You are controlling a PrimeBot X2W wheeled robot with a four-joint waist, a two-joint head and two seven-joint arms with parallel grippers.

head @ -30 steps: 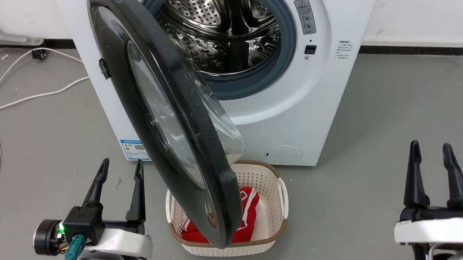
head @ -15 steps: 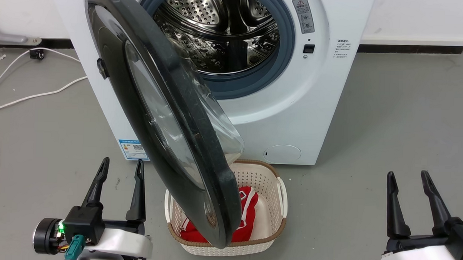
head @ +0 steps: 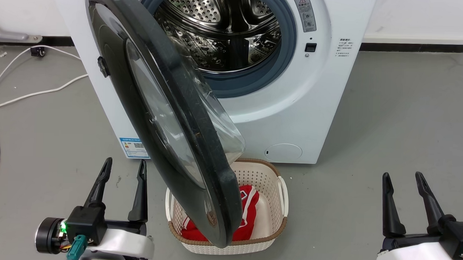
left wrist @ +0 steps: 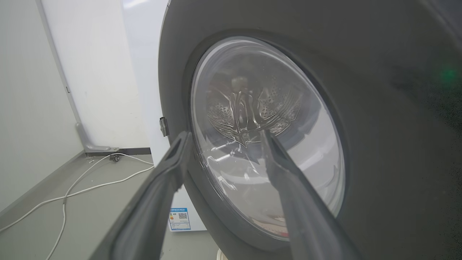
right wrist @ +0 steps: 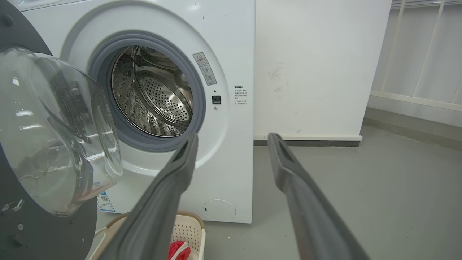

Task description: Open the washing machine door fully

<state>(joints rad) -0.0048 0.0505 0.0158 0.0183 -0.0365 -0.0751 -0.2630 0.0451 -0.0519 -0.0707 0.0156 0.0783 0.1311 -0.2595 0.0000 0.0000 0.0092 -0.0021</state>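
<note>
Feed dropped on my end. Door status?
Both open, holding nothing: left tool, right tool. The washing machine door hangs partly open, untouched. A laundry basket sits below its lower edge.

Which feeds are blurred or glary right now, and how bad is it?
Head view: sharp, evenly lit, soft sheen on the washing machine door. Left wrist view: fingers blurred; drum warped through the glass bowl; green glint on the black. Right wrist view: fingers blurred, white highlights on the bowl; washing machine sharp.
</note>
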